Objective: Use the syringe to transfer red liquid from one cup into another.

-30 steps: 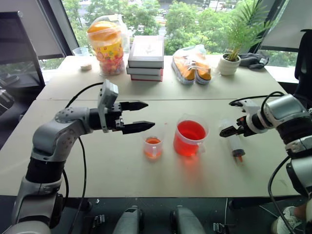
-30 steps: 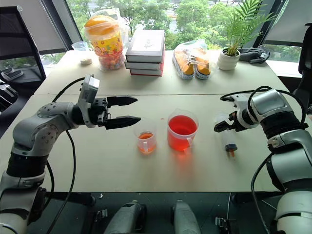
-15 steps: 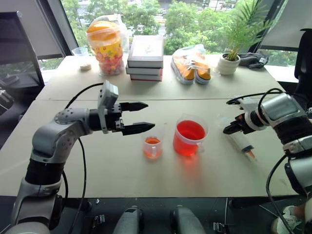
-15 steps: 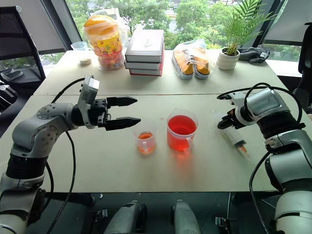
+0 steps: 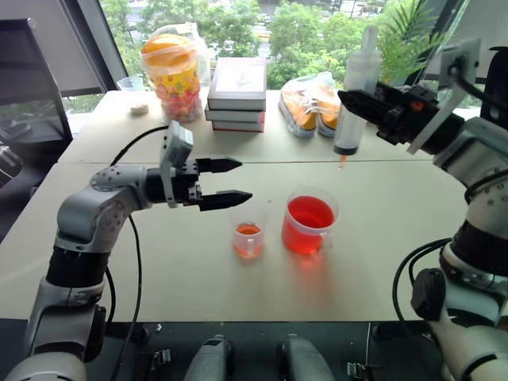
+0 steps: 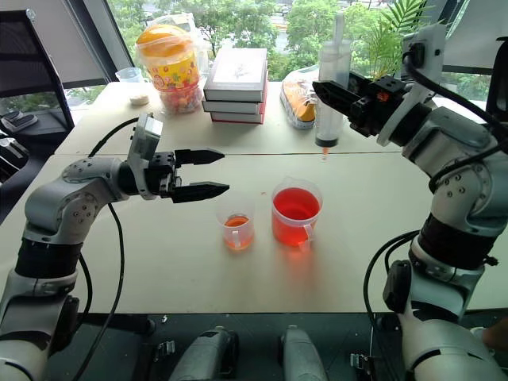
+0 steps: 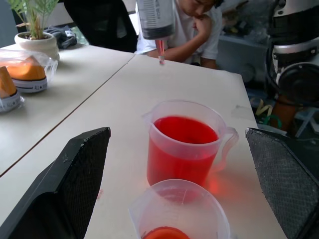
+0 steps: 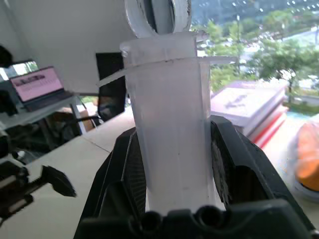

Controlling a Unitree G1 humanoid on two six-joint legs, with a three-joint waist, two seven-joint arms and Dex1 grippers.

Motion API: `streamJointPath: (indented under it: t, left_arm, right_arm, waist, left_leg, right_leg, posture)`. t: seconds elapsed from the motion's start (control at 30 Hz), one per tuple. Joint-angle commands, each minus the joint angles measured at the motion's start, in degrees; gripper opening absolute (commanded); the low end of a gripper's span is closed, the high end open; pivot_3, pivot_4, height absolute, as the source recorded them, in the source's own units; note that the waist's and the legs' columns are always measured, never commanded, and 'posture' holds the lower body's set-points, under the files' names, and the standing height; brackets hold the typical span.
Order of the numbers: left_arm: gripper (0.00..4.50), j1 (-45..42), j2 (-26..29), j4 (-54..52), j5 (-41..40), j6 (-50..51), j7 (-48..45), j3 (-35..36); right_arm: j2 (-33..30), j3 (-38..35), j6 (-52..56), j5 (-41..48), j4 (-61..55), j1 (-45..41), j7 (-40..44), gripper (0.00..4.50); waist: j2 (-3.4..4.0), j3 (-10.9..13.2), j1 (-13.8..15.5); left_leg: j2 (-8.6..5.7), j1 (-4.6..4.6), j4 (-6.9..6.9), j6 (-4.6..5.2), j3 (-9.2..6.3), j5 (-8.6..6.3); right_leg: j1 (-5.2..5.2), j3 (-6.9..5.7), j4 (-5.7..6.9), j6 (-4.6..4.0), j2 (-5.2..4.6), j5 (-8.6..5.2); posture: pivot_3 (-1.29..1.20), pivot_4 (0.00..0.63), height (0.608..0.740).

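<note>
My right gripper is shut on the syringe and holds it upright in the air, orange-red nozzle down, above the table just behind the wide beaker. In the right wrist view the clear barrel sits clamped between the black fingers. The wide beaker holds red liquid. To its left stands the small narrow cup with a little orange-red liquid. My left gripper hangs open, pointing right, just above and left of the small cup, with nothing in it.
At the back of the table stand a candy jar, a stack of books, bagged shoes and a potted plant. A person sits beyond the table's right end. A black cable trails from my left arm.
My right gripper closed on the syringe lying on the table, lifted it up and to the left, and turned it upright. The left arm has stayed put.
</note>
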Motion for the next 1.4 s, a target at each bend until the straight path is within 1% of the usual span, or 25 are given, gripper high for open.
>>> streamJointPath:
  t: [0.03,0.1,0.2,0.4,0.53,0.8,1.0,1.13,1.4]
  left_arm:
    - [4.50,-1.4,0.3,-0.1,0.0,-0.3,-1.0,0.3]
    - [4.50,-1.8,0.3,0.1,0.1,-0.1,-1.3,0.2]
    - [4.50,-2.7,0.4,0.6,0.2,0.2,-1.8,0.0]
    - [4.50,-3.7,0.4,1.0,0.3,0.5,-2.2,-0.3]
    - [4.50,-5.3,-0.8,1.8,0.6,0.3,-1.0,-0.1]
    - [4.50,-11.6,-5.8,4.2,-0.4,1.5,0.2,-0.6]
    - [4.50,-16.2,-10.3,8.1,0.2,1.7,-1.7,-2.2]
    - [4.50,-19.4,-13.4,10.5,-1.2,3.3,-3.9,-3.2]
    - [4.50,-22.0,-16.6,12.2,1.0,3.0,-6.2,-6.5]
  right_arm:
    - [3.8,-1.3,-4.5,4.2,-5.9,5.1,-3.3,1.40]
    - [5.1,0.1,-7.1,4.8,-7.5,8.2,-4.4,1.40]
    - [6.6,3.7,-13.6,2.6,-8.9,14.3,-4.7,1.40]
    - [7.1,10.5,-25.9,-2.9,-7.9,25.8,-3.8,1.40]
    - [7.1,14.0,-31.3,-5.4,-6.7,30.2,-3.9,1.40]
    - [6.1,16.4,-35.1,-6.1,-5.4,31.5,-4.6,1.40]
    - [4.9,17.4,-35.9,-6.2,-5.0,32.0,-4.6,1.40]
    - [4.3,17.6,-36.1,-6.0,-4.7,32.0,-4.7,1.40]
    - [3.7,17.6,-36.1,-5.9,-4.5,31.6,-5.0,1.40]
  waist:
    - [-0.06,0.0,0.0]
    - [-0.05,0.0,0.0]
    - [-0.05,0.0,-0.1]
    - [-0.04,0.0,-0.1]
    - [-0.04,0.0,-0.2]
    - [-0.05,0.0,0.0]
    - [-0.05,0.0,-0.1]
    - [-0.05,0.0,-0.1]
    - [-0.05,0.0,-0.1]
  left_leg:
    - [-0.01,0.01,0.03,0.00,0.00,0.00]
    - [-0.03,0.02,0.07,0.00,0.00,0.00]
    - [-0.03,0.03,0.08,-0.02,0.01,0.02]
    - [-0.01,0.06,0.03,-0.04,0.00,0.03]
    - [-0.02,0.07,0.05,-0.05,0.02,0.04]
    - [-0.02,0.09,0.09,-0.07,0.00,0.06]
    - [-0.03,0.10,0.10,-0.07,0.00,0.06]
    - [-0.03,0.10,0.10,-0.07,0.00,0.07]
    - [-0.02,0.11,0.10,-0.07,0.01,0.07]
  right_leg:
    - [0.04,0.00,-0.02,0.00,-0.01,0.00]
    - [0.07,0.00,0.00,0.01,-0.04,0.00]
    - [0.02,0.01,0.06,0.01,-0.02,0.00]
    - [0.02,0.01,0.06,0.00,0.03,0.00]
    - [0.03,0.02,0.07,0.00,0.05,0.00]
    - [0.04,0.02,0.12,0.00,0.08,0.00]
    - [0.07,0.01,0.12,0.00,0.10,0.00]
    - [0.07,0.01,0.12,0.00,0.12,0.00]
    - [0.09,0.02,0.12,0.00,0.13,0.00]
  posture:
    - [0.00,0.150,0.740]
    - [0.00,0.150,0.740]
    - [0.00,0.150,0.740]
    - [0.00,0.150,0.740]
    - [0.00,0.150,0.740]
    - [0.00,0.150,0.740]
    - [0.00,0.150,0.740]
    - [0.00,0.150,0.740]
    - [0.00,0.150,0.740]
